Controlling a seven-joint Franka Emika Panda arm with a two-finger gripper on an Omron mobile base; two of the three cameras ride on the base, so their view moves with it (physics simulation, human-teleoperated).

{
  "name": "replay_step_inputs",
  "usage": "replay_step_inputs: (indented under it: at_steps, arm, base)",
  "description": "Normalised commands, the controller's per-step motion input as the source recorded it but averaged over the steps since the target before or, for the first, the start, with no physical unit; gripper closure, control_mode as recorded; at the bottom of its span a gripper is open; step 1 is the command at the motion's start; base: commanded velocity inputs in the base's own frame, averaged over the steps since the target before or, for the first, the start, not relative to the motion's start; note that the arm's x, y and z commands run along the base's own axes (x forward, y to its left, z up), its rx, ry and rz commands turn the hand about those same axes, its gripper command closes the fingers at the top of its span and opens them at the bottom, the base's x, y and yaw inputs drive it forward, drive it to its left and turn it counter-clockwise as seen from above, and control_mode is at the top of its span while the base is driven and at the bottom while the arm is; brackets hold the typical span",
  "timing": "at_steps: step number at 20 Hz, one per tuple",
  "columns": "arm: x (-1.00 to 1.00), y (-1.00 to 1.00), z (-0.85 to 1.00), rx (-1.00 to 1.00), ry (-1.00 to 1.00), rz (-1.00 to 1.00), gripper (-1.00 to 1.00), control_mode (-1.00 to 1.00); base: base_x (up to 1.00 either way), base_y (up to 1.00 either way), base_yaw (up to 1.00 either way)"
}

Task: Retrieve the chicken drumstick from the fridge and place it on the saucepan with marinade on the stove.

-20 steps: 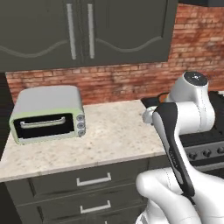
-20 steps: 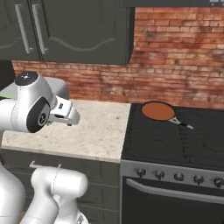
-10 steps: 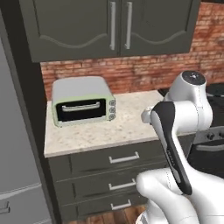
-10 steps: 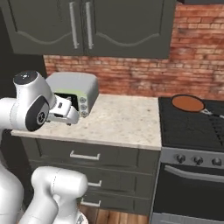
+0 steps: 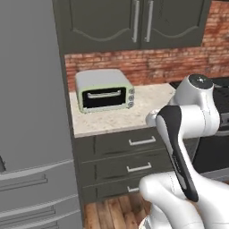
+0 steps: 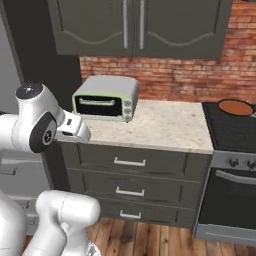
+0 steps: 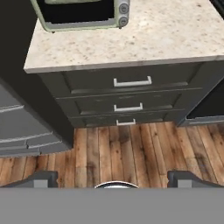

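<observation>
The grey steel fridge point(image 5: 31, 112) fills the left of the left base view, its door shut and its drawers point(image 7: 22, 127) below. The chicken drumstick is out of view. Far right in the right base view, the saucepan point(image 6: 236, 106) holds its orange-brown marinade on the black stove point(image 6: 231, 131). My arm is folded close to the base. In the hand view my gripper point(image 7: 114, 181) is open over the wooden floor, its fingertips point(image 7: 43, 178) wide apart with nothing between them.
A pale green toaster oven point(image 5: 105, 91) stands on the speckled counter point(image 6: 165, 127) between fridge and stove. Dark drawers with bar pulls point(image 7: 131, 82) sit below it, and dark wall cabinets point(image 6: 135, 25) hang above. Wooden floor point(image 7: 131, 153) lies in front.
The base has driven left, so the whole scene shifted right: the fridge has come into view and the stove has slid to the right edge. The arm holds the same folded pose.
</observation>
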Motion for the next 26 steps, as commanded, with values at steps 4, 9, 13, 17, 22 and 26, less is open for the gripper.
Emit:
replay_step_inputs:
  at_steps: [4,9,13,17,22,26]
  arm:
    - [0.00,0.00,0.00,0.00,0.00,0.00,-1.00,1.00]
    - [0.00,0.00,0.00,0.00,0.00,0.00,-1.00,1.00]
    - [0.00,0.00,0.00,0.00,0.00,0.00,-1.00,1.00]
    - [0.00,0.00,0.00,0.00,0.00,0.00,-1.00,1.00]
    - [0.00,0.00,0.00,0.00,0.00,0.00,-1.00,1.00]
    - [0.00,0.00,0.00,0.00,0.00,0.00,-1.00,1.00]
  base:
    - [-0.07,0.84,0.00]
    - [0.00,0.89,0.00]
    - [0.00,0.85,0.00]
    - [0.00,0.88,0.00]
    - [0.01,0.53,0.00]
    - [0.06,0.27,0.00]
